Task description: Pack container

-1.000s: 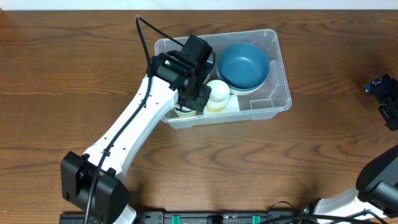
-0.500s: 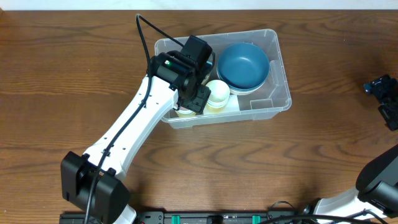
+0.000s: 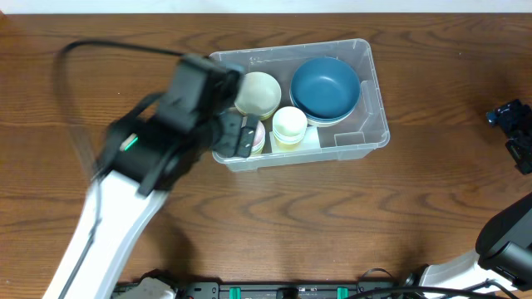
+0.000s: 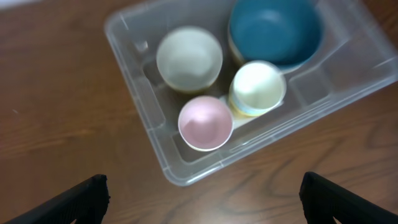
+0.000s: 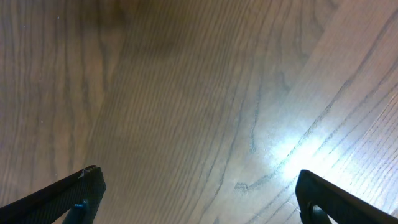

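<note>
— Where was our left gripper (image 4: 202, 198)?
— Spread wide, holding nothing, over an edge of the container (image 3: 371, 124), which sat on the desk (image 3: 416, 208).
— What did we see inside?
— A pink cup (image 4: 205, 122) nearest us, a yellow cup (image 4: 257, 87) beside it, then a cream bowl (image 4: 189, 59) and a blue bowl (image 4: 275, 28).
— And our right gripper (image 5: 200, 198)?
— Spread too, well apart, over the desk.

- One left arm (image 3: 116, 199), 8 o'clock: white tubular link, black joint housings, small green light (image 3: 129, 143), blurred.
- One thin black cable (image 3: 108, 46), looped at 10 o'clock.
- One black two-finger left claw (image 3: 247, 135).
- One right arm (image 3: 503, 241), 4 o'clock: white link, black joint.
- One black right claw (image 3: 519, 137), 3 o'clock.
</note>
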Motion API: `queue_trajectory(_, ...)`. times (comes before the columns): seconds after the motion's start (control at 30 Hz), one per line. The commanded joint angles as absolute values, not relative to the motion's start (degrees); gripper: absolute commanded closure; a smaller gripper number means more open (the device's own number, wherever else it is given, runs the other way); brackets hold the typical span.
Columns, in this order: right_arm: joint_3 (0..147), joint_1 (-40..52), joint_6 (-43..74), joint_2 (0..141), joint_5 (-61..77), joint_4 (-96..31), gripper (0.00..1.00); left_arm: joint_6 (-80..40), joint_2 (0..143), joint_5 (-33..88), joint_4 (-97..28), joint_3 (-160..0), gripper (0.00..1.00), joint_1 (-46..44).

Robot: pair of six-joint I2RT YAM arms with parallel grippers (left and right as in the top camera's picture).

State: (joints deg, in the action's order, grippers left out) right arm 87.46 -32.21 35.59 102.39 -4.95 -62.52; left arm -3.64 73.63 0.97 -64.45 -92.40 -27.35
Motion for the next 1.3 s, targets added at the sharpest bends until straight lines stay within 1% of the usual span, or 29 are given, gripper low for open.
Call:
queue_trajectory(0.0,87.4,-32.3,36.4,102.5,-5.6,-62.5,0.01,-3.9,67.2,0.4,-65.7,-92.9,0.02,-27.2)
queue_trajectory(0.37,87.4,-32.3,36.4,102.5,-5.6,-62.5,0.01,-3.8,42.6,0.4,-77.2,-92.9,0.02,-27.2)
queue_trajectory(0.5,87.4,-32.3,36.4,102.5,-5.6,-62.5,0.01,-3.7,35.6,0.4,-79.2,-92.9,0.02,-27.2)
queue_trajectory(0.7,87.4,-32.3,36.4,102.5,-5.6,-62.5,0.01,-3.7,29.1,0.4,-84.5,-92.9,0.02,-27.2)
queue_trajectory(0.8,87.4,-32.3,36.4,102.5,-5.6,-62.5,0.01,-4.1,28.0,0.6,-84.4,-92.4,0.02,-27.2)
queue_trajectory(0.9,87.4,-32.3,36.4,102.5,-5.6,-62.5,0.01,-4.1,27.6,0.5,-81.8,-90.6,0.02,-27.0)
queue_trajectory(1.03,87.4,-32.3,36.4,102.5,-5.6,-62.5,0.01,-4.1,25.3,0.4,-73.6,-84.5,0.02,-23.0)
queue_trajectory(1.1,87.4,-32.3,36.4,102.5,-5.6,-62.5,0.01,-4.0,23.3,0.4,-66.3,-79.7,0.02,-20.9)
queue_trajectory(1.27,87.4,-32.3,36.4,102.5,-5.6,-62.5,0.01,-2.6,16.9,0.4,-40.4,-64.6,0.02,-16.3)
